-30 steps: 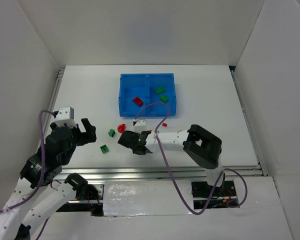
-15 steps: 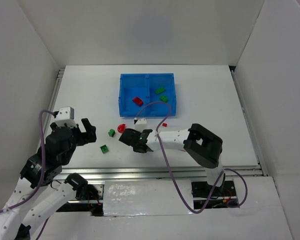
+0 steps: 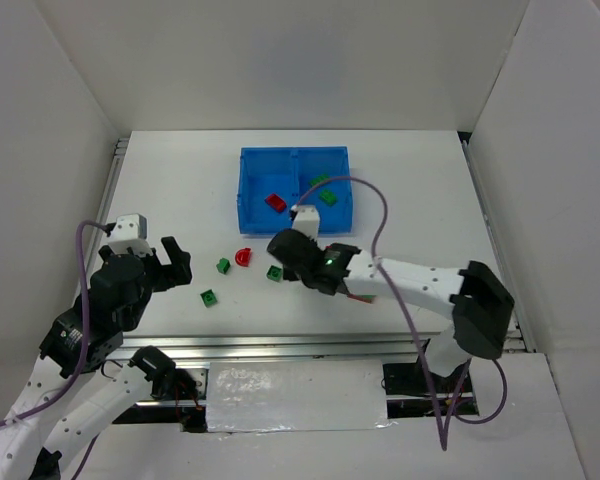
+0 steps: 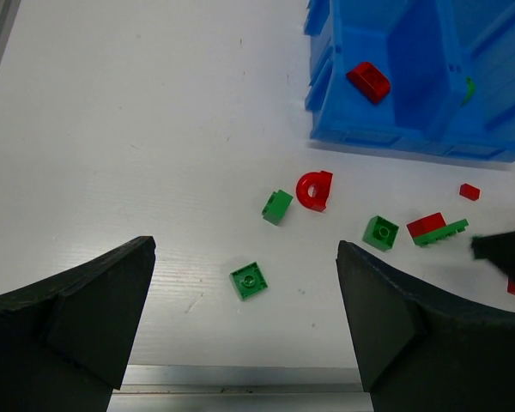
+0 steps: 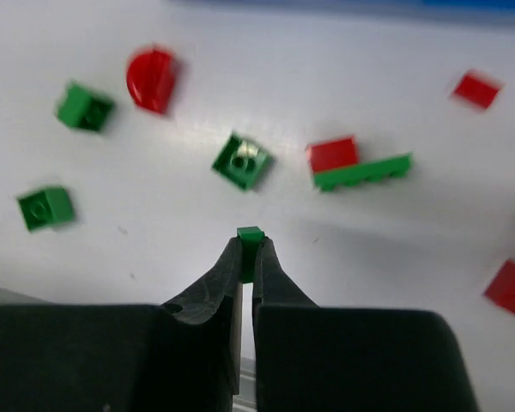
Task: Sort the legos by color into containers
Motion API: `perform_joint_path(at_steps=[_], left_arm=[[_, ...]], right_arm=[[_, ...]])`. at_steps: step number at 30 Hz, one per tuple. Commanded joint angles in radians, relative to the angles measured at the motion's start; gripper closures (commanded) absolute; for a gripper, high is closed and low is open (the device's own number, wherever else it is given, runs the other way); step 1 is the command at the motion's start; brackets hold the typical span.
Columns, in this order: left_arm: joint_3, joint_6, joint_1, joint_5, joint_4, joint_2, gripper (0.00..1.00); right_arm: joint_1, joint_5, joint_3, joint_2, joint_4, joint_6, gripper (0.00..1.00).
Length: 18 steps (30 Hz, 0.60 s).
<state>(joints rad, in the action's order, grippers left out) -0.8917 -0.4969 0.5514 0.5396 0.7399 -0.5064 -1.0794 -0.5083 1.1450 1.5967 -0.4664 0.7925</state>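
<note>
– How many bricks are in the tray (image 3: 252,220)?
– Three: one red brick (image 3: 276,201) in the left half, two green bricks (image 3: 327,197) in the right.
– And the grippers?
– The right gripper (image 5: 248,251) is clamped on one small green brick (image 5: 250,233) over the table (image 3: 420,200). The left gripper (image 4: 245,253) gapes wide, empty.
</note>
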Motion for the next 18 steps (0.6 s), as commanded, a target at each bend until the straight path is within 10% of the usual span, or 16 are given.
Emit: perform_joint_path(at_steps=[1,15,18], left_arm=[[0.0,0.011,0.005,0.022,-0.028,0.003,0.0],[0.002,0.006,0.002,0.037,-0.025,-0.02,0.0],[0.002,0.008,0.002,0.036,-0.025,-0.027,0.0]], right_arm=[[0.139,-0.07,0.015,-0.132,0.015,-0.13,1.0],[0.559,0.028,0.534,0.292,-0.021,-0.473,0.92],[0.581,0.03,0.683,0.411,-0.072,-0.487,0.54]])
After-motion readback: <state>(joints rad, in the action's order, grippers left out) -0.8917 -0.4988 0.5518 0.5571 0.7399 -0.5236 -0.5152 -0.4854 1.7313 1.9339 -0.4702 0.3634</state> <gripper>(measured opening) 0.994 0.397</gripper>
